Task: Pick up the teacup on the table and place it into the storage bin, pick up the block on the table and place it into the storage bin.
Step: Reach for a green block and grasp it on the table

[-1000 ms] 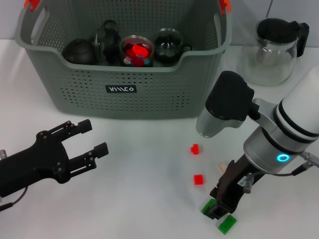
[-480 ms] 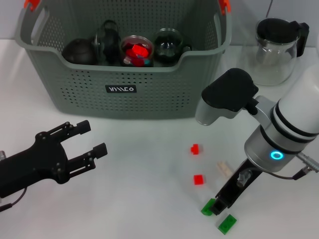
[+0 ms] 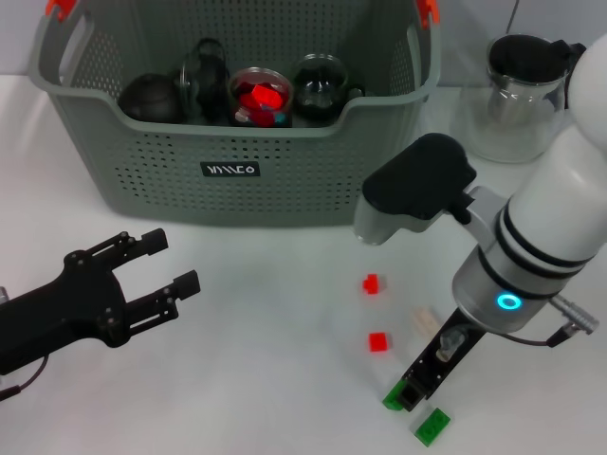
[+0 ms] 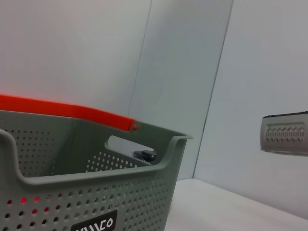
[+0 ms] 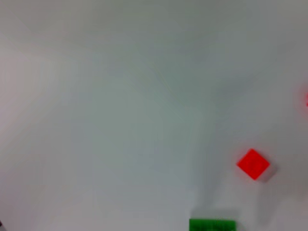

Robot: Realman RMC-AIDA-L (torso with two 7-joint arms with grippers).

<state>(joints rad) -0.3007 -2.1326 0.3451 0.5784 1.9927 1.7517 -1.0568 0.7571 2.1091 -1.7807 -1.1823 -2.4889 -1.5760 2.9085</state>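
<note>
The grey perforated storage bin [image 3: 237, 180] [image 4: 96, 192] stands at the back with orange clips. Inside it lie several teacups, among them a glass one [image 3: 258, 97] with a red piece in it and a dark one [image 3: 322, 85]. On the white table lie two red blocks [image 3: 371, 282] [image 3: 378, 341], a beige block [image 3: 424, 318] and a loose green block [image 3: 433, 427]. My right gripper [image 3: 410, 391] reaches down at the front right, part open at another green block [image 3: 392, 402] [image 5: 211, 224] that touches the table. My left gripper [image 3: 161, 265] hovers open and empty at the front left.
A glass pot with a black lid [image 3: 522, 95] stands at the back right beside the bin. The red block [image 5: 253, 163] shows near the green one in the right wrist view. A grey finger pad [image 4: 286, 134] shows beside the bin in the left wrist view.
My right arm's wrist has swung left while its fingers stayed part open at the green block, which stayed in about the same place. The left arm has barely moved.
</note>
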